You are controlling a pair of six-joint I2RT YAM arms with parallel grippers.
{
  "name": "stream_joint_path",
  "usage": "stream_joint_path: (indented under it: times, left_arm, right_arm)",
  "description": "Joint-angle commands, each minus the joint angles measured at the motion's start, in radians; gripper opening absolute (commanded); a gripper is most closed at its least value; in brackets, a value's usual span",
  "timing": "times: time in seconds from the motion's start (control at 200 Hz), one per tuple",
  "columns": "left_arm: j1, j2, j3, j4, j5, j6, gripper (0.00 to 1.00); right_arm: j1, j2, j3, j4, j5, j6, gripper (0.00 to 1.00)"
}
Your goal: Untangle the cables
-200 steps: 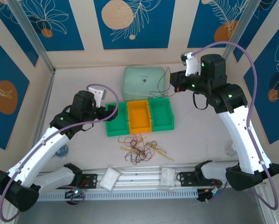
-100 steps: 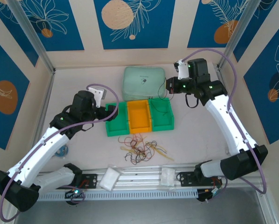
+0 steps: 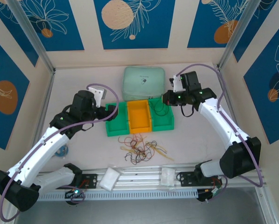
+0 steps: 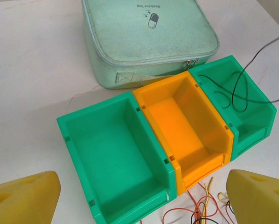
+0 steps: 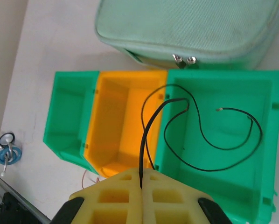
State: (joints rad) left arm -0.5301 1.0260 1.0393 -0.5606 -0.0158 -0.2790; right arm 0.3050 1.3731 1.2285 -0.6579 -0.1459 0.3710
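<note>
Three open-topped bins are set side by side mid-table: a left green bin (image 4: 112,161), an orange bin (image 4: 184,122) and a right green bin (image 4: 260,115). The way behind them is blocked by a mint zip pouch (image 4: 144,37), placed just beyond their back walls. The left green and orange bins can be entered freely from above. The right green bin is partly taken up by loops of a black cable (image 5: 209,140), which is strung upward to the right gripper (image 5: 140,184) and pinched there. The strip of table (image 3: 83,84) just in front of the bins is cluttered by a tangle of cables (image 3: 142,148). Bare surface is left on both sides of the row. The left gripper (image 4: 142,196) is held spread wide over the left side.
</note>
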Motion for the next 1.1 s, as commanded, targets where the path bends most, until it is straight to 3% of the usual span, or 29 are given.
stream_joint_path:
  times: [0.0, 0.26, 0.725, 0.975, 1.095]
  left_arm:
    - [0.012, 0.002, 0.039, -0.01, 0.006, 0.026, 0.92]
    - [0.012, 0.004, 0.021, -0.036, 0.002, 0.035, 0.91]
    - [0.012, 0.052, -0.009, -0.053, 0.042, 0.057, 0.9]
    - [0.012, 0.06, -0.033, -0.053, 0.039, 0.066, 0.9]
    - [0.012, 0.073, -0.04, -0.058, 0.042, 0.071, 0.87]
  right_arm:
    - [-0.017, 0.017, -0.02, 0.019, 0.006, 0.013, 0.06]
    - [0.008, 0.11, 0.005, -0.046, 0.16, -0.058, 0.06]
    - [0.052, 0.365, 0.096, -0.053, 0.144, -0.101, 0.07]
    - [0.053, 0.333, 0.12, -0.101, 0.221, -0.112, 0.36]
    - [0.053, 0.258, 0.115, -0.137, 0.242, -0.124, 0.4]
